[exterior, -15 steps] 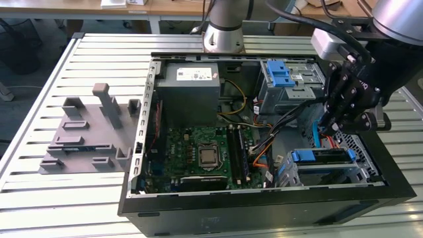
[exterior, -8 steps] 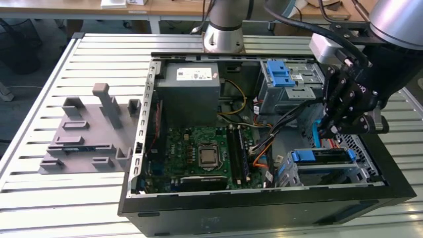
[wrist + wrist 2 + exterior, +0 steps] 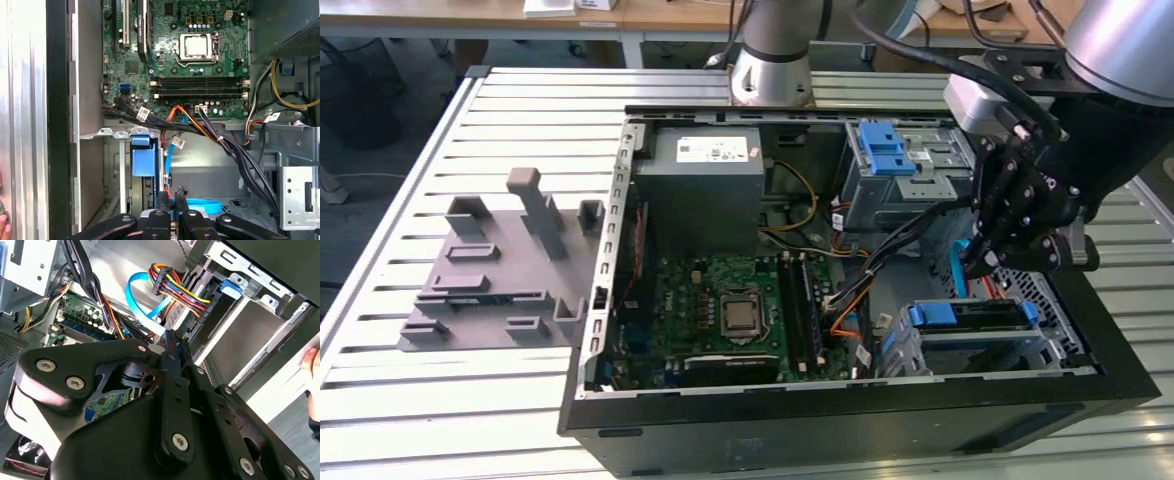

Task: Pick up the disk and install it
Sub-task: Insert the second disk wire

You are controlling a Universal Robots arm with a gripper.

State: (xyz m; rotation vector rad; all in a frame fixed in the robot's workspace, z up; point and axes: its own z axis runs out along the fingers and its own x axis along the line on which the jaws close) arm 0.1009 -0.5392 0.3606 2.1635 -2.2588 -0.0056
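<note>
**While the claw hangs over the bay, the disk sits in its cage**

Although the task opens with a pick-up, the claw (image 3: 983, 268) seems to hold the blue data cable, not the disk. In both wrist views its two fingers are drawn together to a narrow slit, with no part of a drive between them. It is poised inside the open computer case (image 3: 854, 430), which lies on the slatted surface (image 3: 400, 400).

The disk (image 3: 981, 316) lies just below the claw, lodged in the lower drive cage (image 3: 1034, 352). Its blue carrier frame faces the motherboard (image 3: 734, 310). In the first wrist view the same blue carrier (image 3: 142, 161) stands in the bay mouth just ahead of the fingertips and slightly to one side, apart from them.

A blue data cable (image 3: 200, 205) loops right at the fingertips. A bundle of coloured power leads (image 3: 175, 285) crosses just beyond them.

My reading is that the carrying is over and the work stands at the cabling stage. Whether the carrier is fully home in the cage cannot be told from here. Anything further calls for small, straight motion along the bay, keeping the fingers closed on the blue cable and off the leads, which lie close enough to snag.
</note>
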